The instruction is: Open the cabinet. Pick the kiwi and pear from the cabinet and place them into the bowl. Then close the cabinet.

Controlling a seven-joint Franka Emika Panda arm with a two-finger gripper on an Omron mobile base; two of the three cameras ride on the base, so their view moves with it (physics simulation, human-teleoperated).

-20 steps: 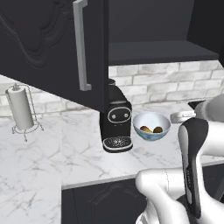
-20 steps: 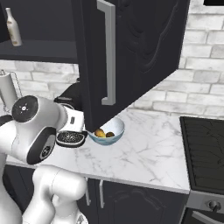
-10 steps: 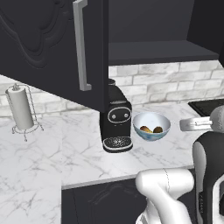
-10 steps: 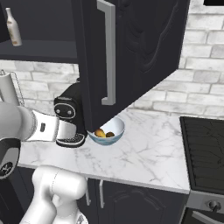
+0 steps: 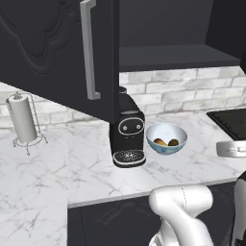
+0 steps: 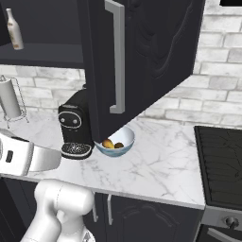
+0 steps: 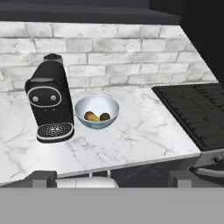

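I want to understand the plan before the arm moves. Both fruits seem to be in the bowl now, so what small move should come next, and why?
Probably raise the open gripper toward the cabinet door's silver handle to start pushing it shut. The kiwi and pear already lie in the bowl, and the door hangs open over the counter.

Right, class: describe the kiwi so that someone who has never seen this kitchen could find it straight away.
Start at the black coffee machine on the marble counter. Beside it, on the stove's side, sits a pale blue-white bowl with two small fruits in it. The kiwi is the dark brown oval one; its neighbour, the pear, is yellowish-tan.
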